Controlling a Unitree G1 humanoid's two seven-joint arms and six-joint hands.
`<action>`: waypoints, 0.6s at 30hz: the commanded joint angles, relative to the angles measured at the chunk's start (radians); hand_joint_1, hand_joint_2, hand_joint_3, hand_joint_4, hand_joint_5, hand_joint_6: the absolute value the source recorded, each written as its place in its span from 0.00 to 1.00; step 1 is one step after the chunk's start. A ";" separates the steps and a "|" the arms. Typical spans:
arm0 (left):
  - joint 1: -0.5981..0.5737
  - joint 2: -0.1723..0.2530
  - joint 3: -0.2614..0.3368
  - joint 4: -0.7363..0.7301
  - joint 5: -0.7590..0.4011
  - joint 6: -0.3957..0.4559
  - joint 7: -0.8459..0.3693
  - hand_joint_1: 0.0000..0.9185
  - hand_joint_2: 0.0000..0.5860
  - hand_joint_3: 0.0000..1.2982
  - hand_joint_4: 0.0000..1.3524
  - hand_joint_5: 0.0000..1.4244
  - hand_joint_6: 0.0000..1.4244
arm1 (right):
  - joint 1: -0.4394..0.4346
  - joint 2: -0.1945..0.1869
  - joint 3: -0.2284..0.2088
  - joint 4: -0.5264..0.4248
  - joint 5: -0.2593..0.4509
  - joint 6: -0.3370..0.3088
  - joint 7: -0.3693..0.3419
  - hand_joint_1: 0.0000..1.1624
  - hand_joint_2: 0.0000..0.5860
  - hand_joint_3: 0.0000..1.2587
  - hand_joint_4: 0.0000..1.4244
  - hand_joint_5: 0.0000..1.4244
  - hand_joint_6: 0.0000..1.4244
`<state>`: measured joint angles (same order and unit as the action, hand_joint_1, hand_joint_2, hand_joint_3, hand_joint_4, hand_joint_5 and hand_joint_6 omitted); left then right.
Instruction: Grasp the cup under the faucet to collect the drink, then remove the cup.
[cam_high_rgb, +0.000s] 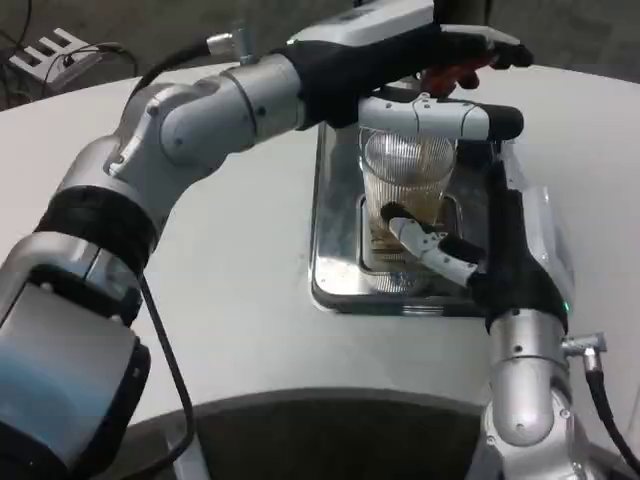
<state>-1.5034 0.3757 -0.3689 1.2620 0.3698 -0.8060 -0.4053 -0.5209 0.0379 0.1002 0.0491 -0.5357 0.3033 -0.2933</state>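
1. A clear ribbed cup (405, 185) stood upright on a shiny metal tray (335, 230) near the far middle of the white table (240, 300).
2. The cup held a little brownish drink low inside it.
3. The right hand (470, 215) came up from the near right, its fingers (432, 245) open around the lower front of the cup and a finger of the left hand lying across the cup's rim; the right hand did not yet grip the cup.
4. The left arm reached in from the near left, crossing over the tray's far end.
5. The left hand (440, 45) lay above and behind the cup, its own lower fingers showing reddish just beneath it.
6. Whether the left fingers were closed on anything could not be told, since the hand's own back partly hid them.
7. A white rack-like object (50, 52) lay off the table at the far left, with dark cables beside it.
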 joint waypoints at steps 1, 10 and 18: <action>0.023 -0.013 -0.029 0.022 0.052 0.007 -0.040 0.00 0.13 0.16 0.12 0.18 0.19 | -0.033 0.003 0.005 0.050 0.022 -0.026 -0.023 0.60 0.34 0.00 0.00 0.00 0.05; 0.022 -0.014 -0.020 0.025 0.041 0.011 -0.051 0.00 0.08 0.16 0.11 0.18 0.18 | -0.088 0.026 0.005 0.175 0.045 -0.056 -0.092 0.61 0.34 0.00 0.00 0.00 0.05; 0.018 -0.006 -0.019 0.022 0.042 0.005 -0.053 0.00 0.07 0.16 0.11 0.18 0.18 | -0.141 0.040 0.002 0.265 0.070 -0.077 -0.144 0.61 0.34 0.00 0.00 0.00 0.05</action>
<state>-1.5045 0.3744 -0.3647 1.2674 0.3669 -0.8066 -0.4079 -0.6374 0.0702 0.1004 0.2876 -0.4765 0.2486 -0.4134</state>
